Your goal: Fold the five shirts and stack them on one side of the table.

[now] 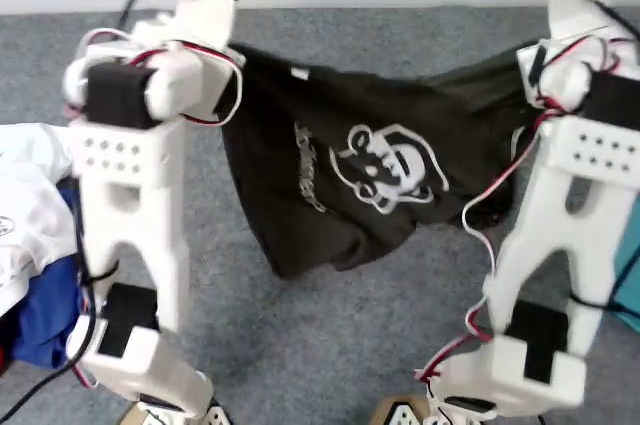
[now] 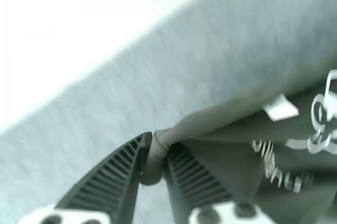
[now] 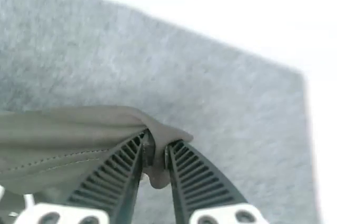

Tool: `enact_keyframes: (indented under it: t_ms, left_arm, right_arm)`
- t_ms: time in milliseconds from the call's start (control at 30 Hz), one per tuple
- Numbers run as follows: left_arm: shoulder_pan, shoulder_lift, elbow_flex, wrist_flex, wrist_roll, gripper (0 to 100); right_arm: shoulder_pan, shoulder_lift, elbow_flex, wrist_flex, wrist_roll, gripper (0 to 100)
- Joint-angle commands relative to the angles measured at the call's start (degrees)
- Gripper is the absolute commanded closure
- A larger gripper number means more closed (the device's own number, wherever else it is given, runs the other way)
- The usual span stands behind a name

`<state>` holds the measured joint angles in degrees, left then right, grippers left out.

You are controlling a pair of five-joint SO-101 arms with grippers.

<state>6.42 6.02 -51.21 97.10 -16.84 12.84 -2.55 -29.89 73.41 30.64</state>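
Shirt strung between left claw and right claw, each clamped tight on a thin fold; liable to slip out if pulled taut

I count two arms over one grey table, the left arm and the right arm, and one black shirt. Beside the left arm lie one white garment and one blue garment, and by the right arm one teal thing.
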Motion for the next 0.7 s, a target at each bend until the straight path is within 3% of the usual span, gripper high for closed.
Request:
enact_keyframes:
  t_ms: [0,300,400,500,667]
  left_arm:
    - [-1.32,-5.63,-7.25,-3.16,0.09,100]
    - [-7.12,-11.43,-19.65,-3.69,-0.35,100]
    - [-8.09,-13.89,-20.53,-0.88,-5.27,100]
    - [-8.09,-16.53,-20.35,3.43,-9.76,100]
    - [-8.88,-23.74,-13.14,3.52,-10.20,100]
  right_arm:
    - [1.80,-9.19,-5.01,-2.07,1.49,98.7]
    - [14.90,-22.64,-5.01,-5.41,1.49,98.7]
    - [17.89,-26.59,-5.01,-5.41,1.93,98.7]
    - [18.42,-30.37,-5.01,-4.97,4.57,98.7]
    - [18.42,-35.56,-4.92,-4.97,5.63,98.6]
